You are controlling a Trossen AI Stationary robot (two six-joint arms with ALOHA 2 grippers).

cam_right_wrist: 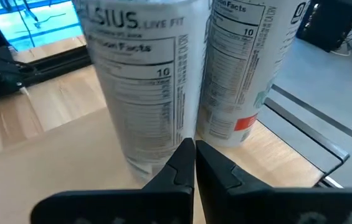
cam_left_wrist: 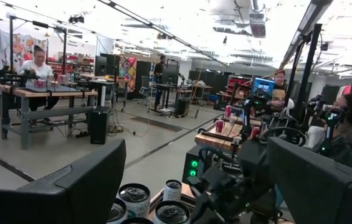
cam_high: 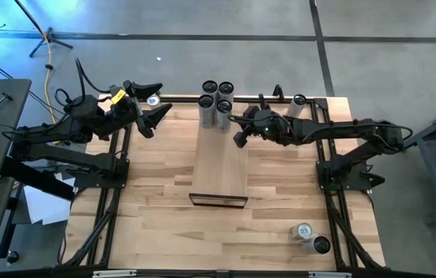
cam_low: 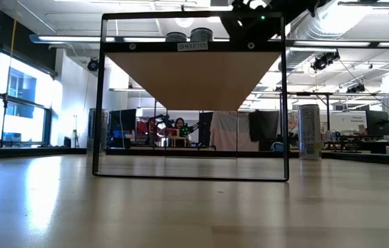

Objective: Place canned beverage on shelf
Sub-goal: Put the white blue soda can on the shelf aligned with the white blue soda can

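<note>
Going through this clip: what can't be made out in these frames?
- Low view: the shelf hides all but two tops of the cans on it.
- Right wrist view: the near cans are cut off at the top edge.
- High view: labels on the two cans at the table's near right corner are too small.

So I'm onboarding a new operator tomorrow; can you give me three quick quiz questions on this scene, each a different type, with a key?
1. True or false: the right claw is shut, with nothing between its fingers.
2. Multiple choice: the cluster of four cans stands at A) the shelf's far end, B) the table's near left corner, C) inside the left claw.
3. Fill in: besides that cluster, the high view shows two cans near the table's near ____ corner.

Key: 1 true; 2 A; 3 right.
</note>
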